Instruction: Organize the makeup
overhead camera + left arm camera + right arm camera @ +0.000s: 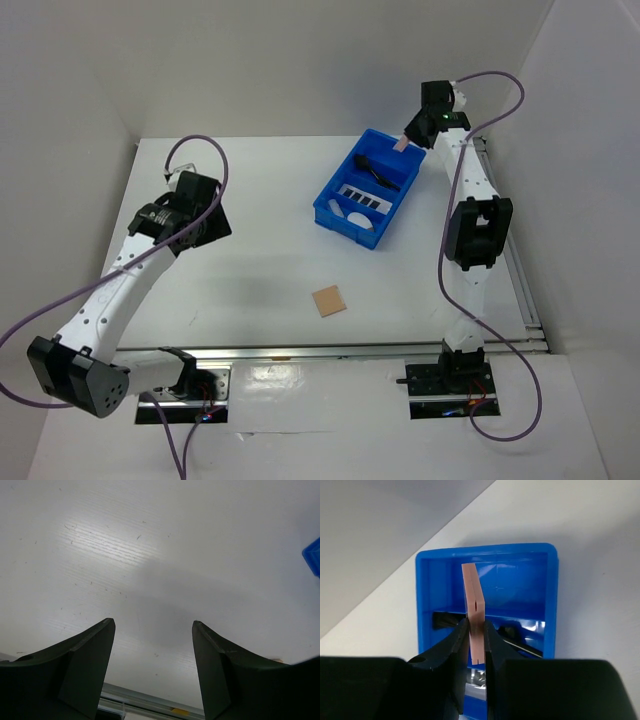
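Now we pinch a pad (472, 597) edge-on in our right gripper (476, 630) over the far end of the blue tray (548, 605); next, we should lower and release it. Our left gripper (153, 630) hangs spread.

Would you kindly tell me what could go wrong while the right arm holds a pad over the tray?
1. The pad is pinched by one end in the right fingers and stands on edge over the blue tray; released so, it may land leaning on a divider.
2. The second pad lies on the table and might be overlooked.
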